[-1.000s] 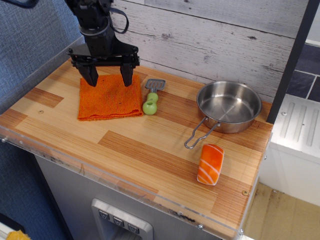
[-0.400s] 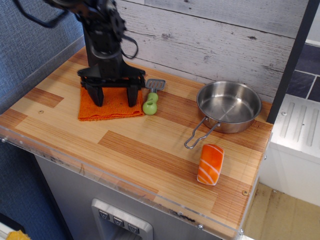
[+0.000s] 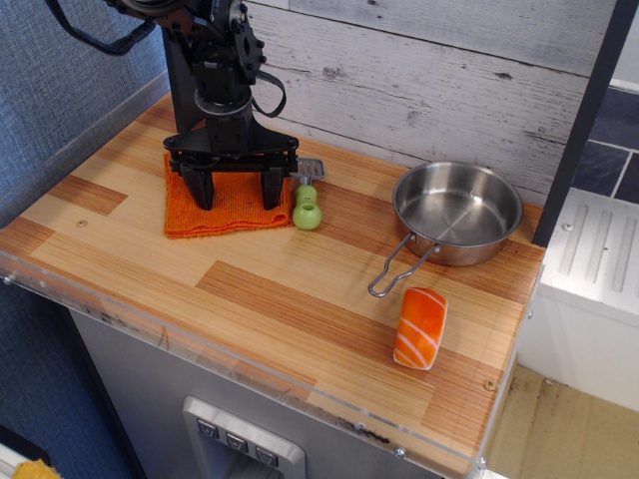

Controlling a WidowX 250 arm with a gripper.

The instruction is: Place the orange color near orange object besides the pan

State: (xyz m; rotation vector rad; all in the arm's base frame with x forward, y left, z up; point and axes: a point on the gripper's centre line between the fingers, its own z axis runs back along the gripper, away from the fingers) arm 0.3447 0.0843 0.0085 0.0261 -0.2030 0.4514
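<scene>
The orange knitted cloth (image 3: 228, 212) lies flat at the back left of the wooden counter. My gripper (image 3: 238, 196) stands straight down on it, open, with both fingertips (image 3: 204, 194) spread wide and touching the cloth's surface. The salmon sushi piece (image 3: 420, 327), orange with white stripes, lies at the front right. The steel pan (image 3: 457, 212) sits just behind it, its wire handle (image 3: 397, 269) pointing toward the front. The cloth is far to the left of both the sushi and the pan.
A green-handled toy spatula (image 3: 307, 205) lies against the cloth's right edge. The grey plank wall (image 3: 419, 80) runs along the back, a blue wall (image 3: 70, 80) on the left. The counter's front edge (image 3: 250, 374) has a clear strip.
My gripper has come down from above the cloth's back edge onto the cloth. Cloth and green spatula have shifted slightly to the right.
</scene>
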